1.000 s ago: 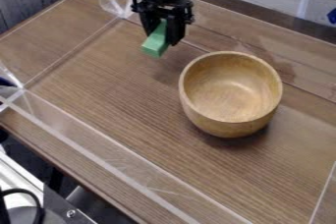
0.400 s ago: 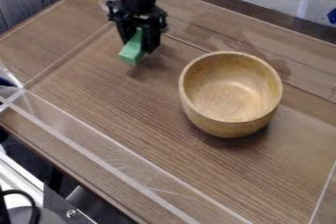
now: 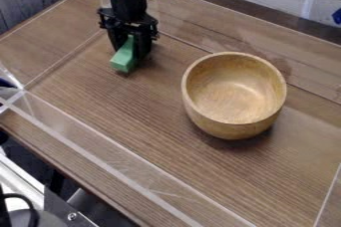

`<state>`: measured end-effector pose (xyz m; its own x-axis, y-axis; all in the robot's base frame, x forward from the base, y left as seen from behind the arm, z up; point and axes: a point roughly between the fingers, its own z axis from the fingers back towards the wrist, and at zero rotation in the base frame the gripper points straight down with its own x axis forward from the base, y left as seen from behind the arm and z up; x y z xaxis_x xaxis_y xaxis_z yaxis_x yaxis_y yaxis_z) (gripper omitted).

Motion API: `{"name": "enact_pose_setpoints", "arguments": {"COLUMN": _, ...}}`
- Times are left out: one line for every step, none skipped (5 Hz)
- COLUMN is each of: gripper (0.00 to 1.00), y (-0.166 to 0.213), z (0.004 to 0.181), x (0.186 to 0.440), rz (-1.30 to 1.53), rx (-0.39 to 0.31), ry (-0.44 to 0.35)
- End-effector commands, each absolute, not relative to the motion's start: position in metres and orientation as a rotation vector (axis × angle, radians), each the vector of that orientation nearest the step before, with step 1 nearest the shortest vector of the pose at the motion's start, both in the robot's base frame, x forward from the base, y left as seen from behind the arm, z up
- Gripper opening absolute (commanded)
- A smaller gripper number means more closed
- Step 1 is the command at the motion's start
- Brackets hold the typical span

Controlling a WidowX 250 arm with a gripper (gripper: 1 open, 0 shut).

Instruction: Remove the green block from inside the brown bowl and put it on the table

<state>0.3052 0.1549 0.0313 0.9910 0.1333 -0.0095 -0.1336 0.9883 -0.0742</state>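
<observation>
**Block held low over table, release pending**

Claw [image 3: 128, 52] points straight down, jaws closed on the upper end of the green block [image 3: 126, 58]. Block sticks out in front of the fingers, toward the camera, long axis nearer level than upright. Lower end at or just above the table [image 3: 94, 121]; contact cannot be told. Brown bowl [image 3: 234, 94] stands empty, well apart to the claw's right in the camera view. Judgement: set down, then open.

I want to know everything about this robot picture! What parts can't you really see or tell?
- Whether the green block already touches the table: its underside is too small and blurry in the camera view.
- The hand: its fingertips are dark and blend together around the block.
- The upper arm: cut off by the top edge.
- The near inner wall of the brown bowl: hidden by its own rim.
</observation>
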Motion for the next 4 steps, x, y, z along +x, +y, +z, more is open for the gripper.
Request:
{"name": "enact_pose_setpoints", "arguments": {"gripper": 0.0, "y": 0.1667, "z": 0.0496, "x": 0.3138, "rz": 0.146, "rx": -0.045, "ry": -0.058}}
{"name": "enact_pose_setpoints", "arguments": {"gripper": 0.0, "y": 0.1685, "z": 0.0493, "x": 0.312, "rz": 0.155, "rx": -0.049, "ry": -0.055}}
{"name": "enact_pose_setpoints", "arguments": {"gripper": 0.0, "y": 0.1699, "z": 0.0494, "x": 0.3102, "rz": 0.163, "rx": -0.055, "ry": -0.051}}
{"name": "enact_pose_setpoints", "arguments": {"gripper": 0.0, "y": 0.1715, "z": 0.0497, "x": 0.3085, "rz": 0.171, "rx": -0.062, "ry": -0.047}}
